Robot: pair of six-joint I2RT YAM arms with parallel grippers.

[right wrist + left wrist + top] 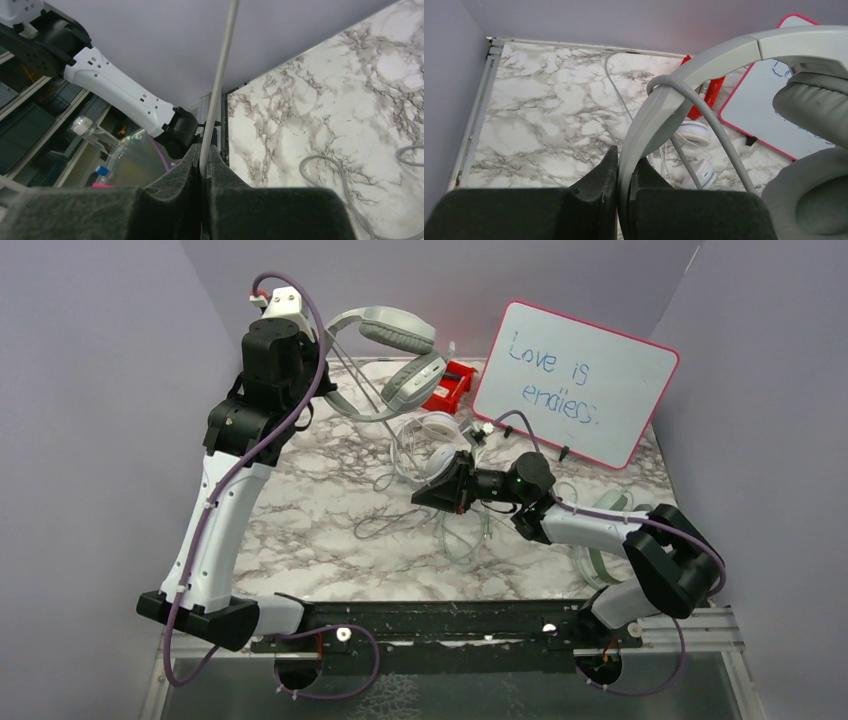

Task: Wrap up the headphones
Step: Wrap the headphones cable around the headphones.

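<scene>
My left gripper (322, 380) is raised at the back left, shut on the headband of grey-green headphones (395, 360). In the left wrist view the band (704, 60) runs up from between the jaws (624, 167). Its grey cable (719, 135) loops once over the band, and the padded cups (814, 105) hang at the right. My right gripper (440, 492) is well above mid-table, shut on that thin cable (222, 60), which rises straight out of the fingertips (204, 155). A white pair (430, 435) lies on the marble between the arms.
A pink-framed whiteboard (575, 380) leans at the back right, with a red box (450, 385) beside it. Another pale pair (600, 540) lies under my right arm. Loose cable loops (325, 170) lie on the marble table (330, 520). Purple walls close in three sides.
</scene>
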